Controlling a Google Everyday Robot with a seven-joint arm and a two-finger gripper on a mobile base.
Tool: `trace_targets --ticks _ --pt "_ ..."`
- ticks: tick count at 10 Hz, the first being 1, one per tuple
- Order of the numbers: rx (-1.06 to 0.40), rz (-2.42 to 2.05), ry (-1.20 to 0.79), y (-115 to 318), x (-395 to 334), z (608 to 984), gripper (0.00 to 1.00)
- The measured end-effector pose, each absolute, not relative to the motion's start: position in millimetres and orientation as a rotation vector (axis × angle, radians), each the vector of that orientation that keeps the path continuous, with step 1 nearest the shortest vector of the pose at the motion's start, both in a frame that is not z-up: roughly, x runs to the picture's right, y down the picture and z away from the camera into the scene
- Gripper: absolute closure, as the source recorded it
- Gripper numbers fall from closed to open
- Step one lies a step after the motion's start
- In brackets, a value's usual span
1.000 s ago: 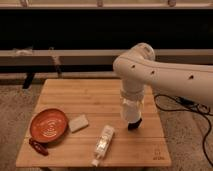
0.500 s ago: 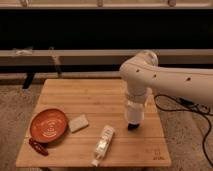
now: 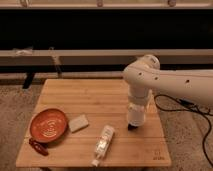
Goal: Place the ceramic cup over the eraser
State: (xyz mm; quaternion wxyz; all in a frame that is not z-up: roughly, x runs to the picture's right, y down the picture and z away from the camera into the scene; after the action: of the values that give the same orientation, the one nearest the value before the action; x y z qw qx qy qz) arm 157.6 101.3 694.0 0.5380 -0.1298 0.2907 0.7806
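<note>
Behind everything is a dark wall with a long pale rail running across it, and the floor is speckled and gray. A wooden table (image 3: 100,100) stands in the middle. The big white robot arm (image 3: 165,82) comes in from the right side and bends down over the right part of the table. The gripper (image 3: 134,124) points straight down at the end of the arm, well above the wood near the right edge. A white shape is at the bottom of the arm there, and it may be the ceramic cup (image 3: 135,114), but I cannot tell it apart from the arm's own white end. A small dark bit shows just under it, above the table, and it may be the eraser (image 3: 132,127). The claw is narrow, but I cannot tell if it is holding something. An orange bowl (image 3: 48,124) sits on the left side of the table. A dark red long thing (image 3: 38,146) lies just in front of the bowl, near the table's front left corner. A pale beige block (image 3: 78,123) lies just to the right of the bowl. A clear plastic bottle (image 3: 102,144) with a white cap lies on its side near the front edge, between the block and the gripper. A black cable (image 3: 172,104) runs along the floor to the right of the table.
</note>
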Motion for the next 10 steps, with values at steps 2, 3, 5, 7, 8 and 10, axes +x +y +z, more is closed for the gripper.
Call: trace_targets --ticks 2,3,5,7,8,10 --pt "-0.307 1.885 0.685 115.0 164.8 708.5 0.81" --pt "-0.309 1.894 0.686 119.5 167.7 713.6 0.73" --pt "-0.323 1.912 0.689 131.1 173.1 733.1 0.48" --pt "-0.338 1.922 0.69 136.9 176.2 746.8 0.32" --pt "-0.353 1.922 0.687 140.5 176.3 757.9 0.22" --pt "-0.37 1.917 0.683 140.4 172.0 768.5 0.2"
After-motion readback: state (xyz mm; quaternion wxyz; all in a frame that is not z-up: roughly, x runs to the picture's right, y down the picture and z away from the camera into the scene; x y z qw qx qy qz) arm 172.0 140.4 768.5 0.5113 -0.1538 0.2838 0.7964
